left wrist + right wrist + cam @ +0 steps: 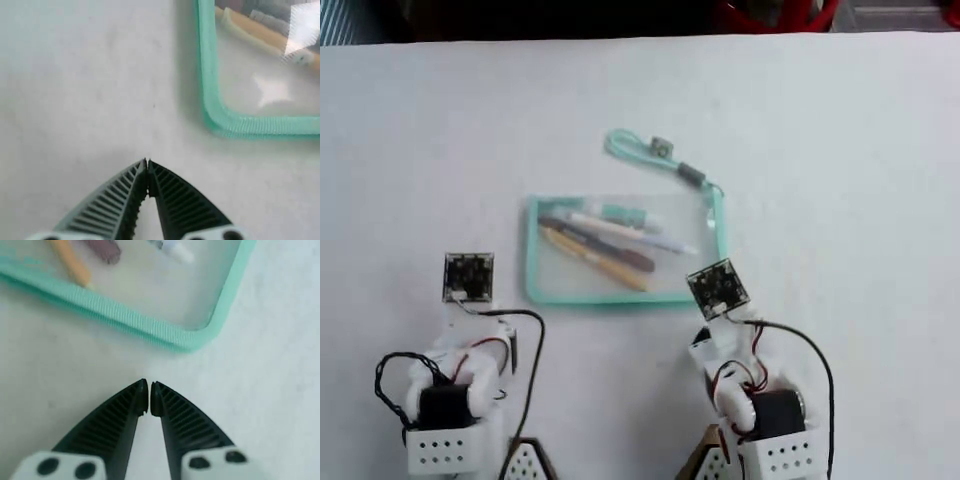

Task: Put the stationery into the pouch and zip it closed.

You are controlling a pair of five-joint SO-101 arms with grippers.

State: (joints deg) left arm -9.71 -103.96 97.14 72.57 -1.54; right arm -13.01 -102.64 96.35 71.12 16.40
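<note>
Both claws are clenched shut and grasp nothing. The left claw (147,162) has its ribbed jaws pressed tip to tip just above the white table (420,150). The right claw (149,385) is the same, with only a hairline gap between its tips. Neither touches anything.

The clear pouch (600,298), edged in teal, lies flat just ahead of both claws. Its near left corner is ahead and to the right of the left claw. Its near right corner is directly ahead of the right claw, close but apart. Several pens (600,245) lie inside the pouch, so the loading looks done. A teal cord (640,150) trails from the pouch's far right corner, well beyond the right claw.

Whether the zip is fully closed cannot be told. If it is not, the step is likely best done with one claw pinning the pouch's edge against the table while the other pulls the cord steadily along the zip line, so the pouch does not slide.
</note>
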